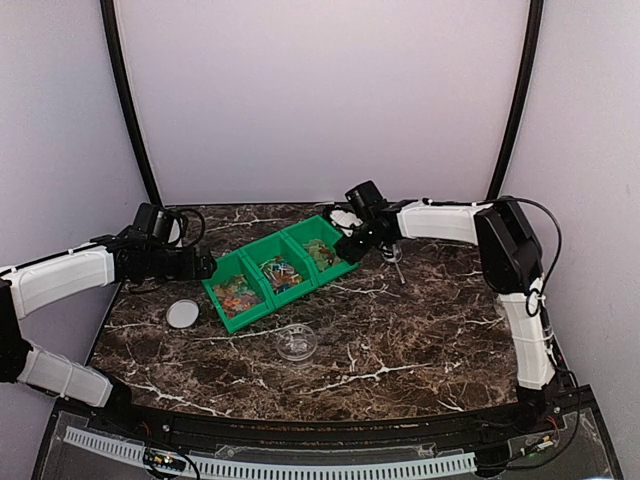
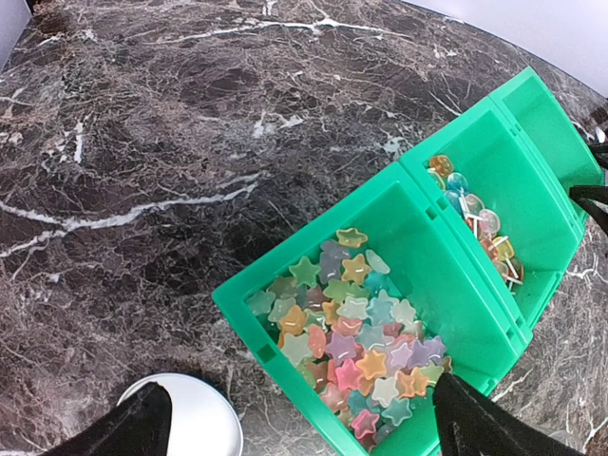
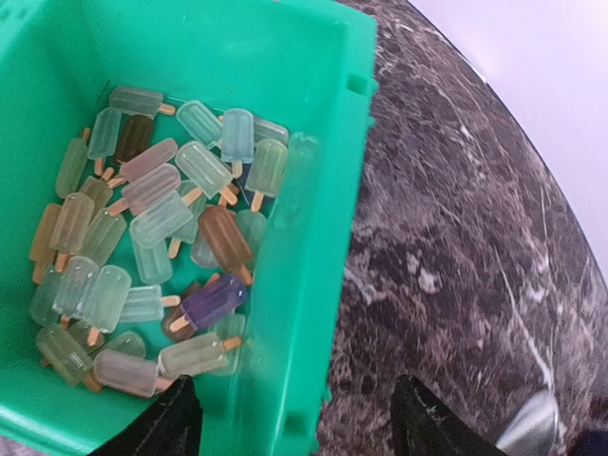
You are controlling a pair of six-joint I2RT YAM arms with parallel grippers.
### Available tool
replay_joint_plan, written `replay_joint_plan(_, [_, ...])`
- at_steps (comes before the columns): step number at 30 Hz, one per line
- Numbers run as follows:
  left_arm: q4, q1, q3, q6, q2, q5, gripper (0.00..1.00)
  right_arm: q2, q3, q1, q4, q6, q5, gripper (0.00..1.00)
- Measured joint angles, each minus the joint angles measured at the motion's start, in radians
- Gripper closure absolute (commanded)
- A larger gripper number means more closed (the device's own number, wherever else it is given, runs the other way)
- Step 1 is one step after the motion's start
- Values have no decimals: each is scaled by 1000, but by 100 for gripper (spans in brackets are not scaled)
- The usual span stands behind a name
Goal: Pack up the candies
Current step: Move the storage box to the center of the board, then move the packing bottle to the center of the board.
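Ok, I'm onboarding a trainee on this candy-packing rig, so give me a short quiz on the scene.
1. True or false: the whitish lid sits on the clear jar.
2. Which compartment of the green bin holds the star candies? A) the end by the left gripper B) the middle C) the far end
3. Fill in: the right gripper, jaws open, hangs over candies shaped like ___.
Key: 1 false; 2 A; 3 popsicles.
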Motion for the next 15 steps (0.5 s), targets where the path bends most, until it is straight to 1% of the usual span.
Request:
replay_joint_plan(4, [5,0,-2,5,0,23,1,-127,-102,16,-7,36,-7,11])
replay_joint_plan(6, [9,0,-2,8,0,34,1,-188,-127,39,-14,42,-8,1])
replay_joint_plan(7, [10,0,-2,10,0,39,1,-208,-131,53,-18,46,-10,2])
replay_joint_plan(10, [16,0,-3,11,0,46,1,-249,-134,106,-34,56,-23,2])
replay_joint_plan(15, [23,0,-3,11,0,53,1,-263,-138,209,-92,55,-57,2])
